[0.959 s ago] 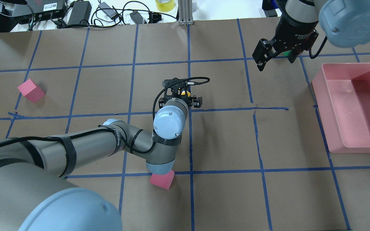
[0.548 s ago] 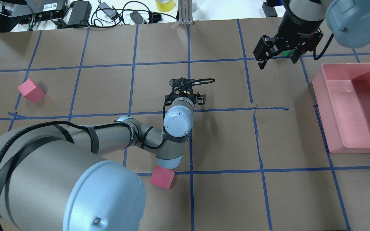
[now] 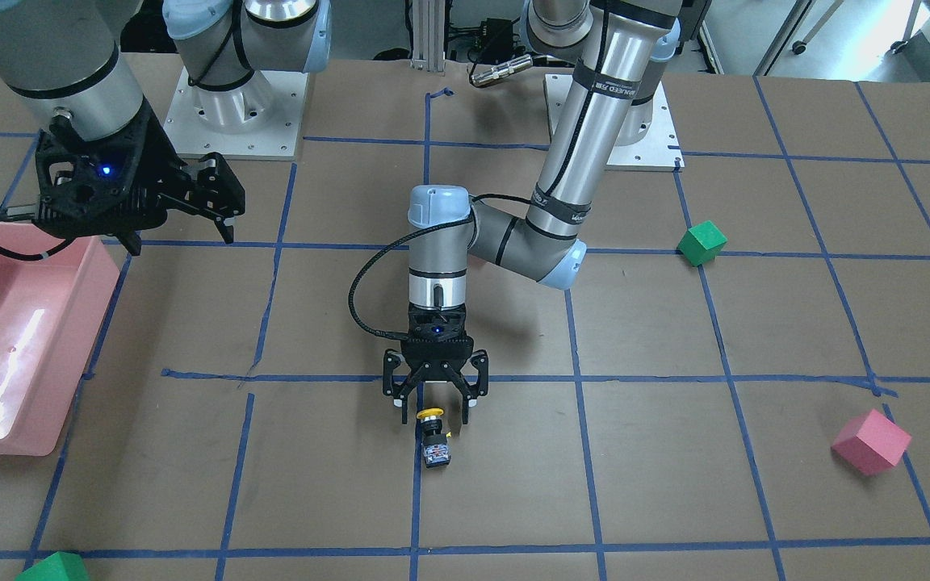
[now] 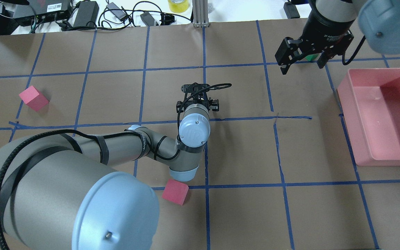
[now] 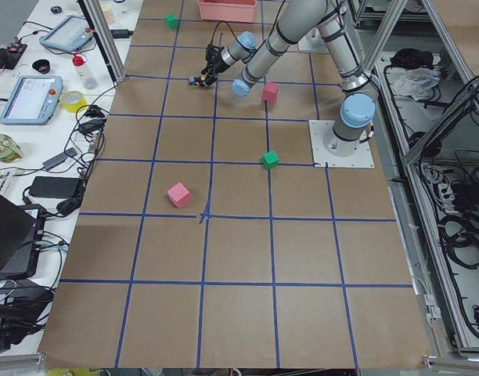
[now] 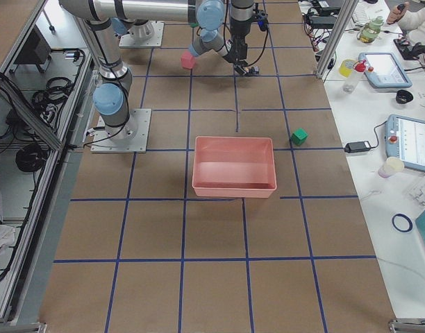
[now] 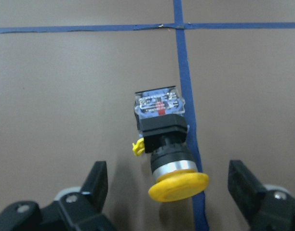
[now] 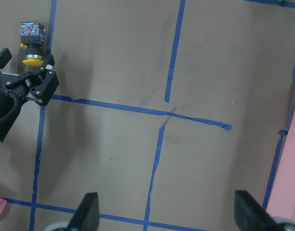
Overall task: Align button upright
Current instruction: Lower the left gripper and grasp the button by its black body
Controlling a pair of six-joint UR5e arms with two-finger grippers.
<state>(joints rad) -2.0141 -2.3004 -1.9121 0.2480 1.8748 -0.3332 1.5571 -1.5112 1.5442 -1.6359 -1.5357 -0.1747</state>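
The button [image 3: 433, 436] lies on its side on the brown table, yellow cap toward the robot, black-and-silver base away from it. In the left wrist view the button [image 7: 163, 143] lies beside a blue tape line. My left gripper [image 3: 433, 411] is open, slanting down, with its fingers [image 7: 96, 183] on either side of the yellow cap and apart from it. In the overhead view the wrist hides the button and most of the left gripper [image 4: 197, 101]. My right gripper [image 4: 303, 60] is open and empty, held high near the pink bin; its wrist view shows the button [image 8: 31, 41] far off.
A pink bin [image 4: 346, 91] stands at the overhead view's right edge, seen also in the front view [image 3: 102, 278]. Pink cubes [image 4: 33, 98] [image 4: 175, 192] lie left of and under my left arm. A green cube [image 3: 701, 242] and another green cube [image 3: 53, 569] lie on the table.
My left wrist has shifted right and turned over the button, so the yellow cap no longer shows from overhead. My right gripper has drifted slightly right and back.
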